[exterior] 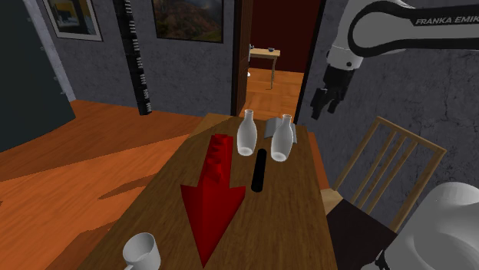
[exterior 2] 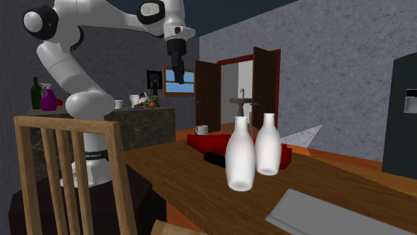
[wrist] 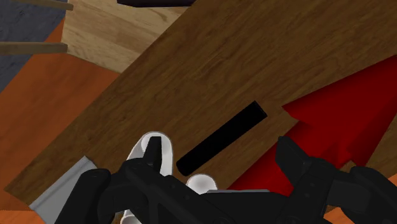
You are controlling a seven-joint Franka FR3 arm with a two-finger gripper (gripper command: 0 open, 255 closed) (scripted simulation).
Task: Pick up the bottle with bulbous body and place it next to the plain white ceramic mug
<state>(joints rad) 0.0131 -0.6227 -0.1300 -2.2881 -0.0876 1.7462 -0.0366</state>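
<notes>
Tool [exterior: 323, 103] hangs high over the far end of the desk [exterior: 288, 230], fingers spread and holding nothing. That fits a pre-grasp pose, since nothing has been picked up yet. Two white bottles stand upright close together at that far end, apart but only just. The one on the shoulder view's left [exterior: 246, 133] has a thin neck and a rounder belly, so I'd take it as the bulbous target. The other bottle [exterior: 282, 139] looks straighter, though the two are near enough in shape that I'm not sure. A grey flat sheet [exterior: 269, 127] lies behind them. A black cylinder [exterior: 259, 170] lies on its side just in front of the straighter bottle. A big red arrow-shaped block [exterior: 212, 201] runs down the middle of the desk. The white mug [exterior: 142, 251] sits at the opposite end, well apart from the bottles, so the carry likely has to pass over or alongside the arrow. In the wrist view the tool looks down on the bottle tops and the cylinder, which suggests it is lining up from above. The main risk is the neighbouring bottle getting knocked on the way down. A wooden chair [exterior: 388, 165] stands beside the desk, clear of the path.
</notes>
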